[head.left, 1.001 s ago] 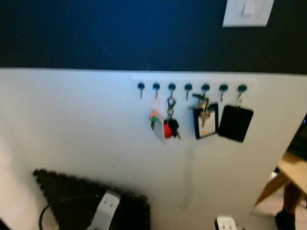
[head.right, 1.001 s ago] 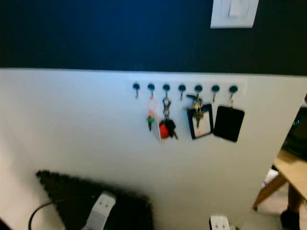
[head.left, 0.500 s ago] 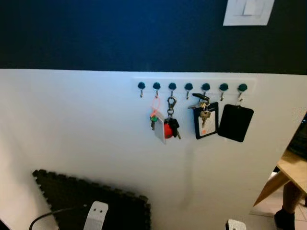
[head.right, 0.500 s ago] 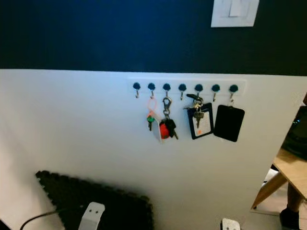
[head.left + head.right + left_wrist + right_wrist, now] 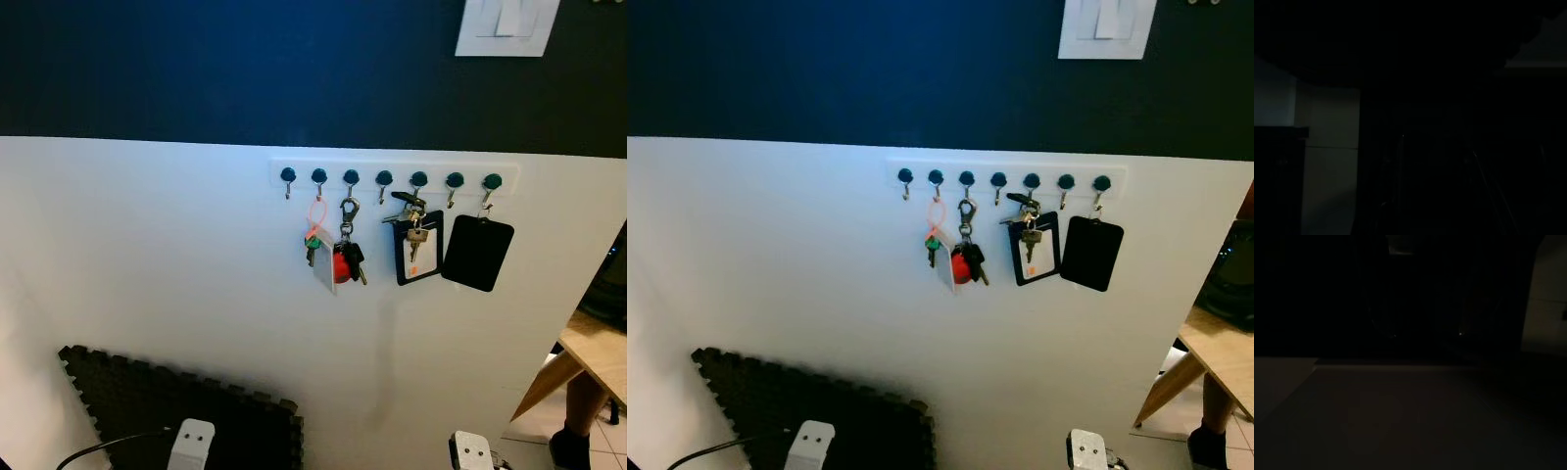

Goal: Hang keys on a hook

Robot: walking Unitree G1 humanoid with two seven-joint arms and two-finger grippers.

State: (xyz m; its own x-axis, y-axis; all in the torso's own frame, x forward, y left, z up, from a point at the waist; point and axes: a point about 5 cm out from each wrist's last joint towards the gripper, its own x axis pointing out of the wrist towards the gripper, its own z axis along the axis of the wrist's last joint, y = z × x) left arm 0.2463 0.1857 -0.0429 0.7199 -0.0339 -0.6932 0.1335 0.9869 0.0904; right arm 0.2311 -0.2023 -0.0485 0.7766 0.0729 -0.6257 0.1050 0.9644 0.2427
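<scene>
Keys (image 5: pixel 336 257) hang straight down from hook (image 5: pixel 351 180) — both grippers' state can't be told.

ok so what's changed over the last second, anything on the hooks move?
Nothing on the rack moved. The whole picture has shifted and sharpened, which is the head camera moving, not the things. The left arm at the bottom edge sits lower in the picture than before. The orange-ring keys, the red-fob bunch, the badge holder with keys and the black card hang on the same hooks of the hook rail.
</scene>
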